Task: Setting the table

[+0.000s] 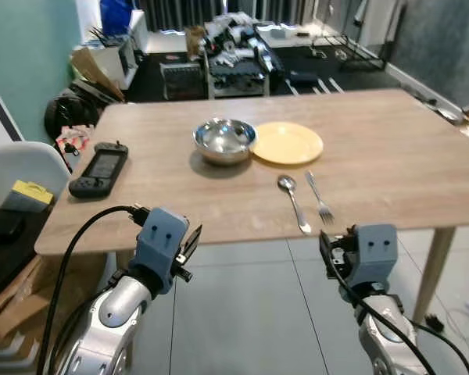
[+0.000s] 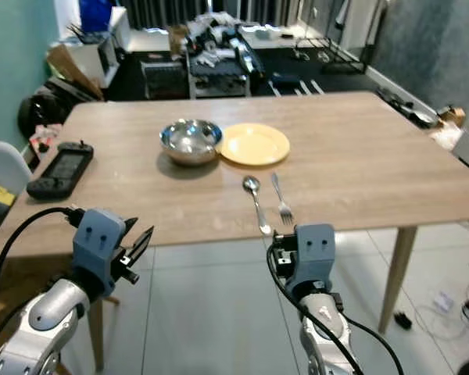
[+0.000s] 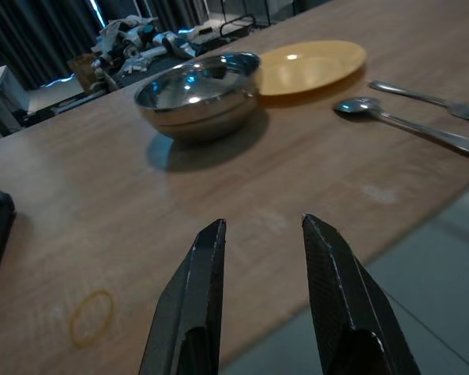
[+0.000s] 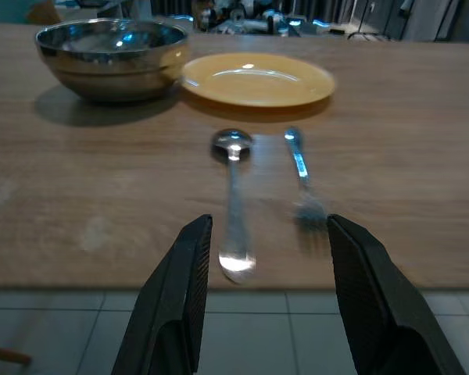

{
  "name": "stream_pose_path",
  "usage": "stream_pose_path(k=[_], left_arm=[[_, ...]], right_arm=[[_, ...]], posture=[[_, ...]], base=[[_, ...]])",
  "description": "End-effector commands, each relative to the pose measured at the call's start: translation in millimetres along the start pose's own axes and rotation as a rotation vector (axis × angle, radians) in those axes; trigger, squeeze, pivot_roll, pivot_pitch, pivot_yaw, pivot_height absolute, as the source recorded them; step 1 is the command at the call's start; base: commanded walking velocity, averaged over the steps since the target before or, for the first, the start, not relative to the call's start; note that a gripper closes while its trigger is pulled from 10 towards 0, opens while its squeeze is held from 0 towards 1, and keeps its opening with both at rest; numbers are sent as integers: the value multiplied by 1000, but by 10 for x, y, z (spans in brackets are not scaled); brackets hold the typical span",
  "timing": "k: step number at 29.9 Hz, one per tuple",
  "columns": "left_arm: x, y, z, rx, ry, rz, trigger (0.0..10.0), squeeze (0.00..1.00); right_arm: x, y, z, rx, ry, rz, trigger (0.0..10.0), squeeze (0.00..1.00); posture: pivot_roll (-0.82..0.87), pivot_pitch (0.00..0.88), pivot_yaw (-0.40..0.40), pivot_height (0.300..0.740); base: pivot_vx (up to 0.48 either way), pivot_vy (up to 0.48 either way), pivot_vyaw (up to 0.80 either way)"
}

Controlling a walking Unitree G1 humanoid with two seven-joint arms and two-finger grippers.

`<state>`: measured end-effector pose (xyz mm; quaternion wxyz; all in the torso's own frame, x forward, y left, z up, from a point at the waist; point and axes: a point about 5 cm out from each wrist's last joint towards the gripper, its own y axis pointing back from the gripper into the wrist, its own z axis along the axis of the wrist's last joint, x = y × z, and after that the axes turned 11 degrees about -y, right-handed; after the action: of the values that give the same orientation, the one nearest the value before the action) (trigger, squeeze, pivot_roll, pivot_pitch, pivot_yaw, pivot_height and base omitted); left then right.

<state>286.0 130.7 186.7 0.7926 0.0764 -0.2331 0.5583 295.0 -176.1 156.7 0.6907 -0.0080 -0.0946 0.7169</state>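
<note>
I see tiled floor below me, then the wooden table: spoon and fork near its edge, steel bowl touching the yellow plate beyond, cluttered room behind. My left gripper and right gripper hover before the edge, fingers parted, empty.

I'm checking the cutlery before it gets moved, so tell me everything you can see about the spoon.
The spoon looks like shiny metal, with a small rounded bowl and a long thin handle. It lies flat on the wooden table, bowl end toward the yellow plate, handle end near the table's front edge. The fork lies beside it, apart. Nothing grips it.
</note>
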Motion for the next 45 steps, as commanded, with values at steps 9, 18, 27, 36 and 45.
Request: stream_pose_path(k=[9,18,27,36,45], left_arm=[[-5,19,-46,32,-2,-1,10000,0],[-13,26,-70,52,1,-11,10000,0],[-19,46,-52,39,14,-46,10000,0],[-44,56,-55,40,18,-59,10000,0],[-63,63,-65,44,25,-69,10000,0]], right_arm=[[34,17,-75,49,-11,4,10000,0],[92,31,-117,102,4,74,10000,0],[79,74,-177,183,54,110,10000,0],[2,121,-148,197,86,72,10000,0],[-51,216,-205,277,108,56,10000,0]], posture=[[97,98,96,740],[95,97,92,740],[94,97,89,740],[88,100,84,740],[78,108,79,740]], base=[[472,0,0],[345,0,0],[0,0,0],[0,0,0],[0,0,0]])
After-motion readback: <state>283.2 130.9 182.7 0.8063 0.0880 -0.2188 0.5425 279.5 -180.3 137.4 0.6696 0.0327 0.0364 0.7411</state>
